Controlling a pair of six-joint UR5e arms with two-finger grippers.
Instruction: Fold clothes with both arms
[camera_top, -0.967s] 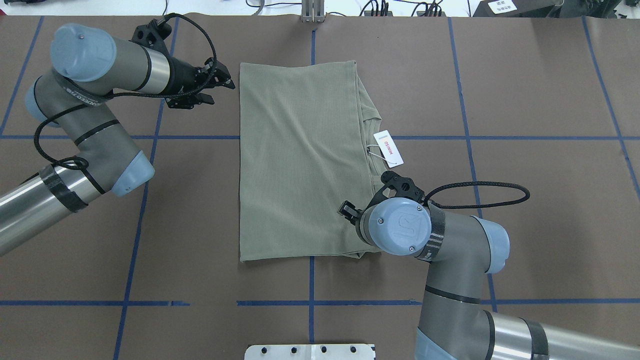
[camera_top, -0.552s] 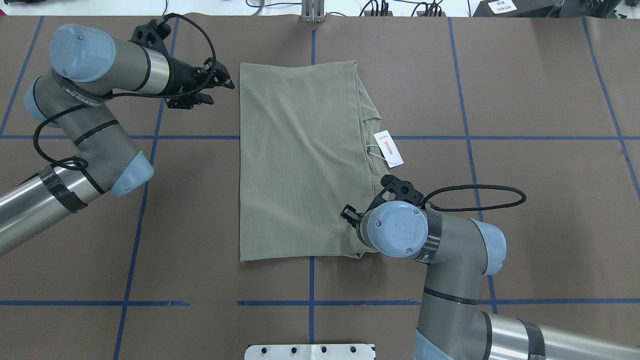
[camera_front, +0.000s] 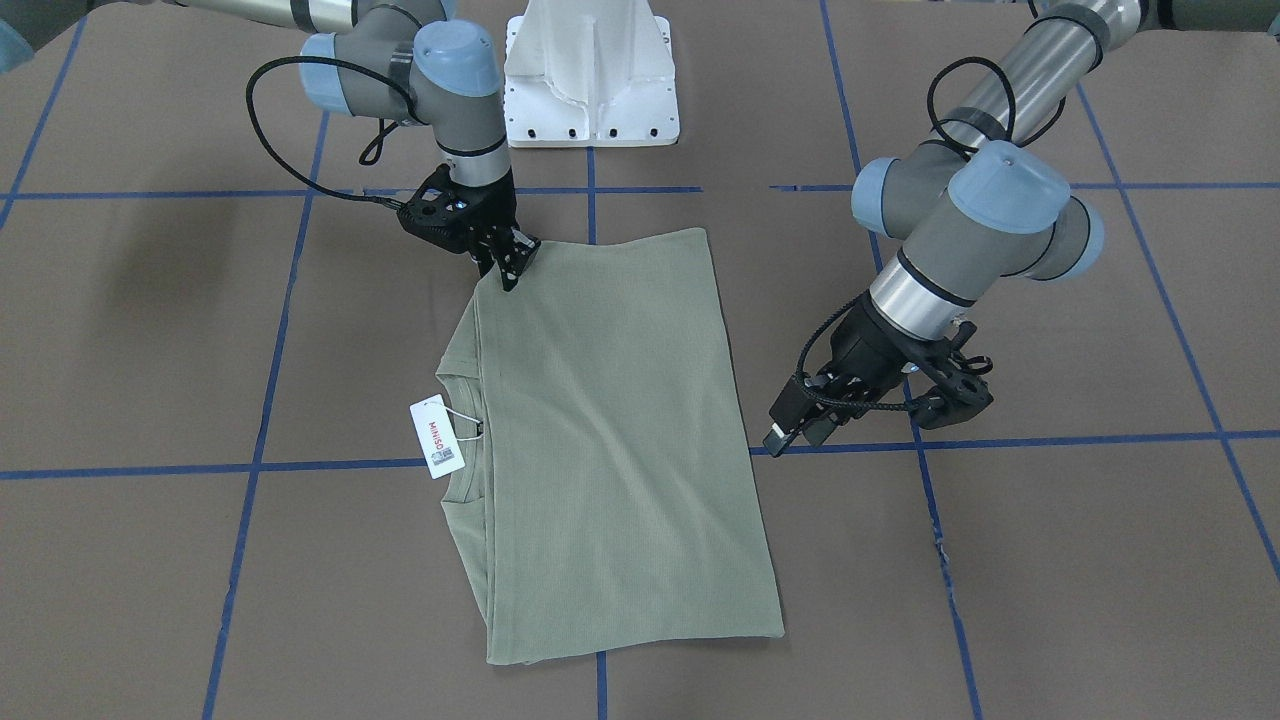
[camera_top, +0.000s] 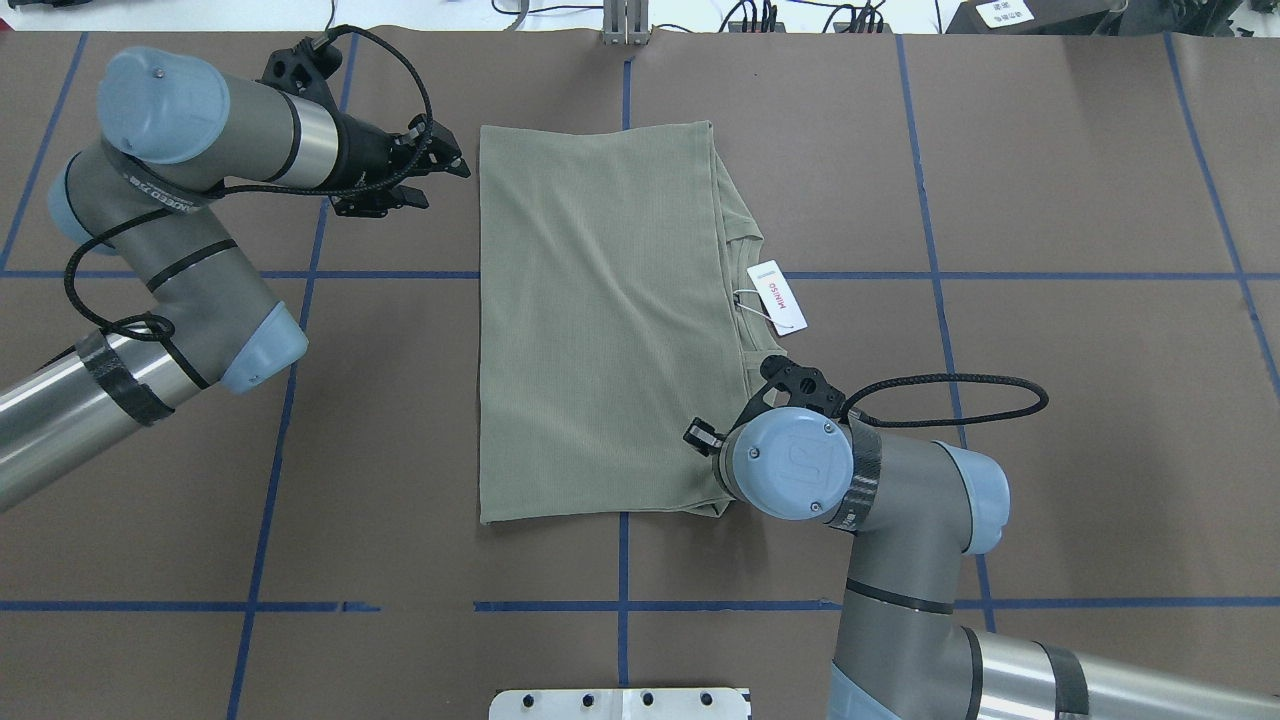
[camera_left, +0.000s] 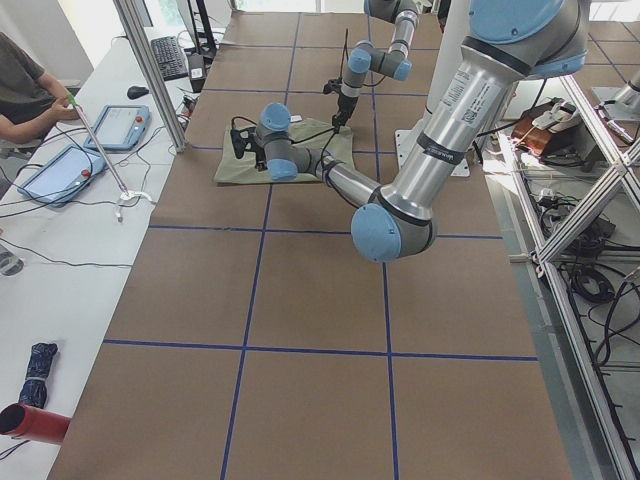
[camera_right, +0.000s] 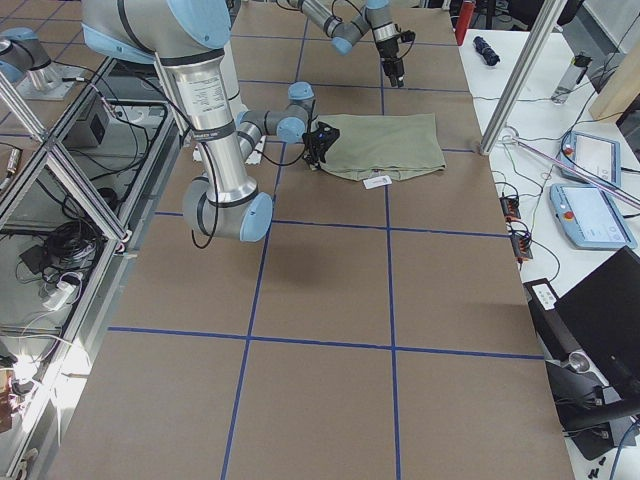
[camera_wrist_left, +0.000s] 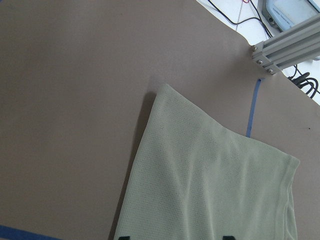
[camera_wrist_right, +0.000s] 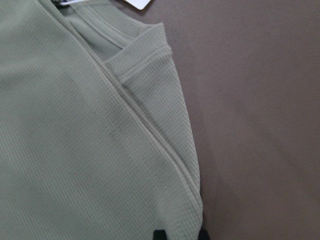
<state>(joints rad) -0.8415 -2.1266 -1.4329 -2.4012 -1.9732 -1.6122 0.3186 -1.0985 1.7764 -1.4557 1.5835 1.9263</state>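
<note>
Brown taped worktop (camera_top: 1000, 200) is covered, just ahead of the spread-fingered left gripper (camera_top: 440, 187), by the folded shirt (camera_top: 600, 330), one corner between the right gripper's fingers; such soft, light, limp knit is judged best taken at corners.

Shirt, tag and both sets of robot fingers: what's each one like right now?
shirt: folded into a flat rectangle on the table.
hang tag: lying flat beside the shirt.
left fingers: open, beside the shirt's far corner, not touching it.
right fingers: at the shirt's near corner, cloth edge between them; can't tell if pinched.
</note>
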